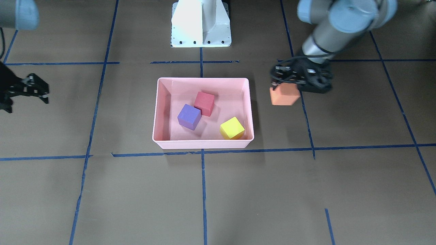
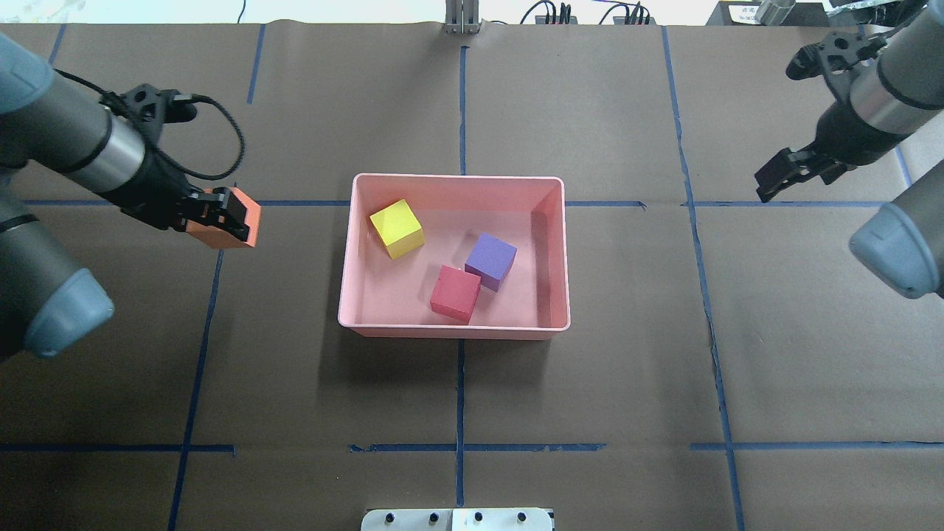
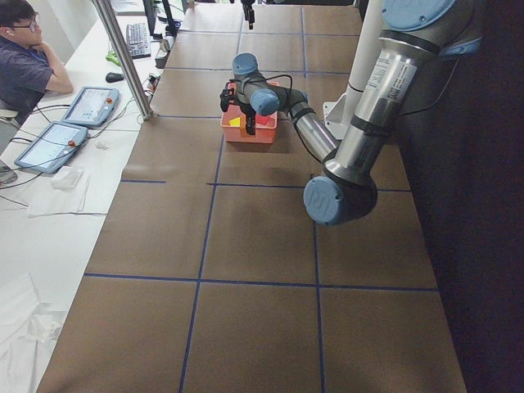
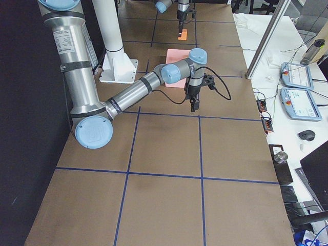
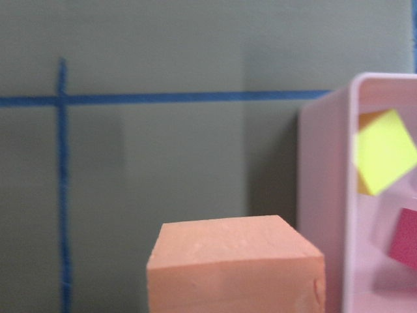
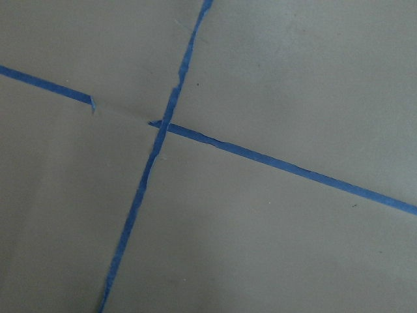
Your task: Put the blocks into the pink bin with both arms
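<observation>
The pink bin (image 2: 457,178) sits mid-table and holds the yellow-green block (image 2: 397,228), the purple block (image 2: 490,260) and the red-pink block (image 2: 455,292). My left gripper (image 2: 220,220) is shut on the orange block (image 2: 247,221) and holds it above the table, left of the bin and outside it. In the front view that block (image 1: 284,95) hangs to the right of the bin (image 1: 202,79). The left wrist view shows the orange block (image 5: 234,267) close up, with the bin wall (image 5: 322,195) to its right. My right gripper (image 2: 783,177) is open and empty, far right of the bin.
The white pedestal base (image 1: 201,23) stands behind the bin. Blue tape lines (image 6: 163,124) cross the brown table cover. An operator (image 3: 24,65) sits at a side desk with tablets alongside the table's long edge.
</observation>
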